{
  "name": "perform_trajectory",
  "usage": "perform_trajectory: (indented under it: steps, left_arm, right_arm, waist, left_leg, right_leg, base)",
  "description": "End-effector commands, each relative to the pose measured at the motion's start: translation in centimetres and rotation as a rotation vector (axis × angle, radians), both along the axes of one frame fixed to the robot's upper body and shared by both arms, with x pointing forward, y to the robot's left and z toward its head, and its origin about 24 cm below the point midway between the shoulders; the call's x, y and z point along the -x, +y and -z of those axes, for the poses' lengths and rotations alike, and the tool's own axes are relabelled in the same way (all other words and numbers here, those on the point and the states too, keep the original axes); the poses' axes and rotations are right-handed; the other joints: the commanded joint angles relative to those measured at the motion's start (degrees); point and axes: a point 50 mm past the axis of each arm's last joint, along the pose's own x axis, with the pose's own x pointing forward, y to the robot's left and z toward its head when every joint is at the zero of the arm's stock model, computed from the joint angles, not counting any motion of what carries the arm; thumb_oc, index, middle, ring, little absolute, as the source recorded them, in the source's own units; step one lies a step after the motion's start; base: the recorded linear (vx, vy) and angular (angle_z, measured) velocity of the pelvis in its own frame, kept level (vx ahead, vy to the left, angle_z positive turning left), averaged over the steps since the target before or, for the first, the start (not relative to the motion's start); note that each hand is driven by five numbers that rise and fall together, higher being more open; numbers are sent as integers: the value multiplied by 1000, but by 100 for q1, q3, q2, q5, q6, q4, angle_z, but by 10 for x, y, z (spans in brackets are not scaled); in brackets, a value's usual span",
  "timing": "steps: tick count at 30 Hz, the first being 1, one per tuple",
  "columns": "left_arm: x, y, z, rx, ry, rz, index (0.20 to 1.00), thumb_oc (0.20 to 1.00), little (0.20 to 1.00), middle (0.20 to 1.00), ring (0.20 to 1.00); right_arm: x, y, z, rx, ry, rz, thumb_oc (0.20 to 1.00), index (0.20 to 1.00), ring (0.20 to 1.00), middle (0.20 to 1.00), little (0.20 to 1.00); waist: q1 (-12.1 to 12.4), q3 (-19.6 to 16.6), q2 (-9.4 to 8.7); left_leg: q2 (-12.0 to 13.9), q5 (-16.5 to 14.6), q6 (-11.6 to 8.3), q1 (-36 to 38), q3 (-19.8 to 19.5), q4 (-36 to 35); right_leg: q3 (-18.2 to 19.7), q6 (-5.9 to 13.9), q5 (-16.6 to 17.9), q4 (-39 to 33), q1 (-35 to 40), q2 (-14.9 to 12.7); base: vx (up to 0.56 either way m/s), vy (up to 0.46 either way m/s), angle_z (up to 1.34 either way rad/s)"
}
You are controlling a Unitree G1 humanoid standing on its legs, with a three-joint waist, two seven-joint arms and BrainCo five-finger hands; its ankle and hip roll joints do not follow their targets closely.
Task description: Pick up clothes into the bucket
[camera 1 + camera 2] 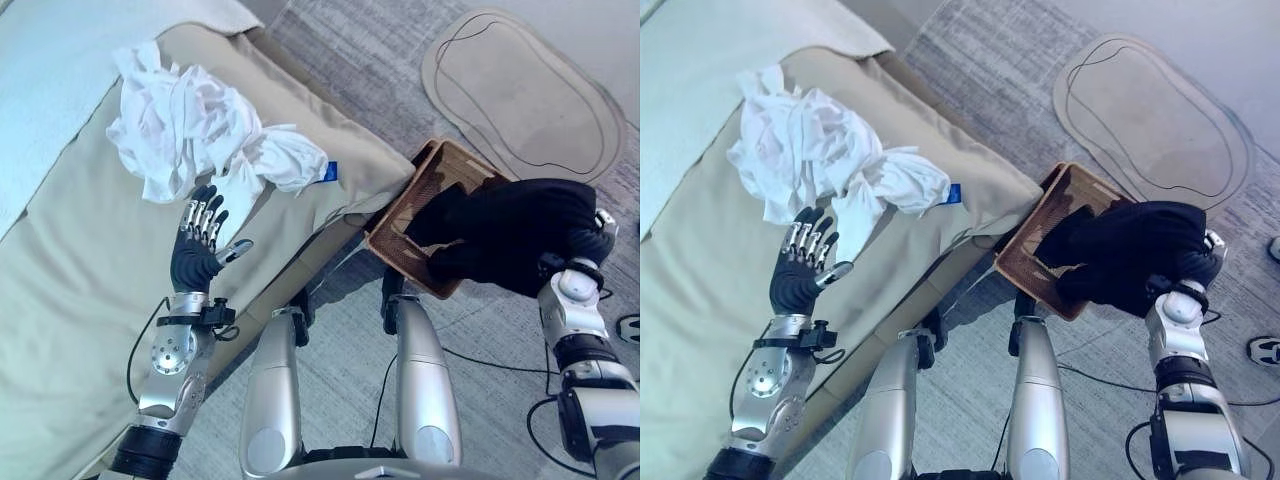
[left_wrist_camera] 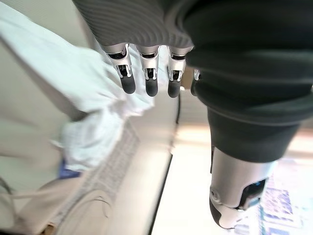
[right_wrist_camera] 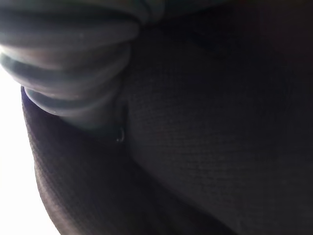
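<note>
Grey carpet (image 1: 350,40) runs beside a beige sofa (image 1: 90,260), with a pale oval mat (image 1: 520,95) farther off. From the left eye view, you see a crumpled white garment (image 1: 190,125) heaped on the sofa cushion. Your left hand (image 1: 198,245) rises upright just below it, fingers straight and spread, palm toward the cloth, close to its lower edge but not gripping; it looks set for a reach. A brown woven basket (image 1: 415,180) sits on the floor against the sofa's corner, likely placed within easy reach of both arms. A black garment (image 1: 520,230) drapes across the basket's near rim and over your right arm's end.

From the right eye view, the layout reads alike: white cloth on the cushion, black cloth partly over the basket (image 1: 1040,215), partly outside it.

From the left wrist view, dark-tipped fingers (image 2: 149,81) point straight at the white cloth (image 2: 93,93), with a small gap between.

From the right wrist view, black fabric (image 3: 210,137) presses close against the ribbed cover (image 3: 68,54). Your right hand's fingers are buried under cloth, and they grip it.
</note>
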Motion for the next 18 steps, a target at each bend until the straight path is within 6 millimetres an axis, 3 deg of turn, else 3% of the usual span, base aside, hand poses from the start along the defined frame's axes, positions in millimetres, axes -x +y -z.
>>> perform_trajectory:
  steps: [1,2,3,9,11,18]
  left_arm:
    - [9,-1,-6,5,-50,26,1000,1000,1000,1000,1000]
    - [9,-4,-6,11,-49,41,1000,1000,1000,1000,1000]
    - [9,-5,-6,9,-49,46,1000,1000,1000,1000,1000]
    - [8,-11,-10,-22,-70,68,1000,1000,1000,1000,1000]
    - [7,-13,-15,-27,-90,69,1000,1000,1000,1000,1000]
    - [6,-15,-23,7,-132,42,1000,1000,1000,1000,1000]
  right_arm:
    - [0,-12,-16,63,-17,28,200,200,200,200,200]
    - [-5,-11,-21,73,-17,27,200,200,200,200,200]
    - [-7,-10,-22,70,-11,26,200,200,200,200,200]
    - [-16,-11,-31,34,-30,68,200,200,200,200,200]
    - [-13,-17,-26,-3,-3,166,200,200,200,200,200]
    - [-6,-24,-10,-64,53,203,200,200,200,200,200]
  waist:
    - [2,-470,56]
    - [36,-445,46]
    - [64,-463,50]
    - [172,-462,60]
    - [222,-452,116]
    - [208,-417,179]
  left_leg:
    - [72,-436,-94,-195,-186,463]
    - [35,-206,-52,-345,-173,344]
    - [28,-345,-102,-323,-229,331]
    - [-54,-216,-113,-523,-290,150]
    - [-93,-263,-85,-666,-336,253]
    - [-83,-613,-26,-1080,-363,1075]
  right_leg:
    - [-137,411,189,-252,349,-389]
    - [-196,367,374,-384,225,-413]
    - [-168,422,225,-339,243,-389]
    - [-203,430,246,-395,46,-415]
    - [-164,410,194,-263,-86,-405]
    - [-46,327,-74,403,-463,-406]
  base:
    - [-20,-5,13]
    - [72,-22,20]
    - [-15,-19,23]
    - [10,-4,15]
    - [4,18,8]
    - [10,10,6]
